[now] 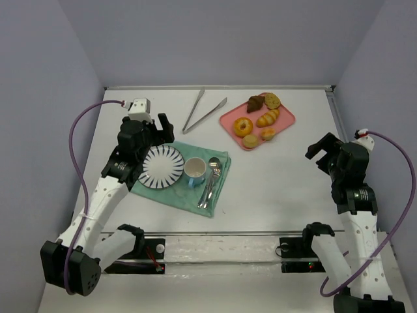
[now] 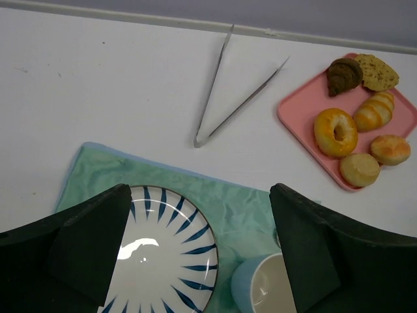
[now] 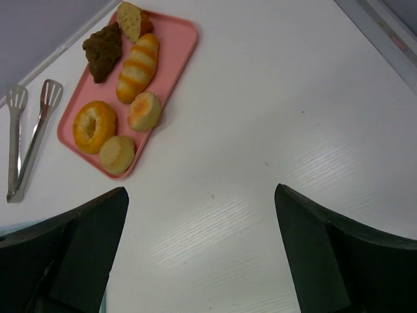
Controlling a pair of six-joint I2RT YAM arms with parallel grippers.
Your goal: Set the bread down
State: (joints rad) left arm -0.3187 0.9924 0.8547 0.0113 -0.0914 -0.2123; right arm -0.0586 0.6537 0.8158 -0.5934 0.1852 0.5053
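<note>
Left gripper (image 1: 158, 128): hanging over striped plate (image 1: 161, 166), fingers standing wide apart, gripping nothing.
Plate, blue cup (image 1: 195, 171), spoon and fork (image 1: 212, 177): resting on green cloth (image 1: 220, 193).
Tongs (image 1: 204, 111): lying beyond cloth, hinge nearest, tips spreading toward far edge.
Bread (image 1: 267, 118), striped long roll: lying on pink tray (image 2: 296, 111) beside croissant (image 1: 255, 104), slice (image 1: 272, 100), ring (image 1: 243, 126) and two buns (image 1: 268, 134), long axis running near-left to far-right in overhead view.
Right gripper (image 3: 202, 254): hanging above white table (image 1: 280, 189), fingers spread wide, holding nothing.
Lilac-grey walls (image 1: 228, 39): closing table in on three sides.

Blue cup (image 1: 195, 171) and cutlery (image 1: 212, 182) on green cloth (image 2: 241, 202)
</note>
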